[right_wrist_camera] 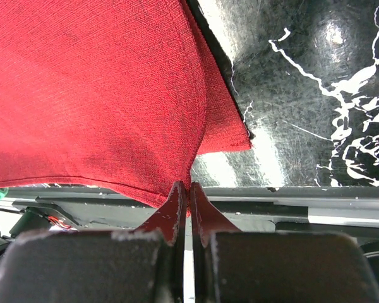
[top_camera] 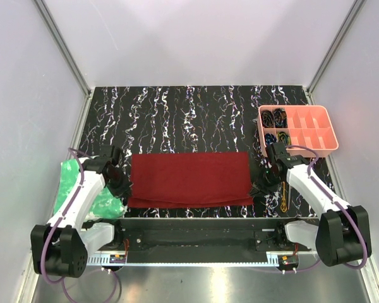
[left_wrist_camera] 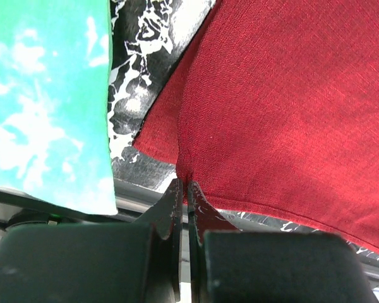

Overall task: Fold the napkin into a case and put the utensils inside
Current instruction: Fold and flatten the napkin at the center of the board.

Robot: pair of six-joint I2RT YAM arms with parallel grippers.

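Note:
The dark red napkin (top_camera: 189, 178) lies as a wide, two-layered rectangle at the table's near middle. My left gripper (top_camera: 122, 185) is shut on its left edge; in the left wrist view the fingertips (left_wrist_camera: 184, 183) pinch a raised fold of the cloth (left_wrist_camera: 284, 107). My right gripper (top_camera: 260, 185) is shut on the right edge; in the right wrist view its tips (right_wrist_camera: 189, 186) clamp the lifted cloth (right_wrist_camera: 95, 95), with a lower layer's corner (right_wrist_camera: 230, 142) flat on the table. Gold utensils (top_camera: 282, 197) lie right of the napkin, partly hidden by the right arm.
A pink compartment tray (top_camera: 331, 129) holding dark coiled items stands at the back right. A bright green crinkled sheet (top_camera: 72, 189) lies under the left arm, close to the napkin's left edge (left_wrist_camera: 44, 95). White walls enclose the black marbled table (top_camera: 189, 120).

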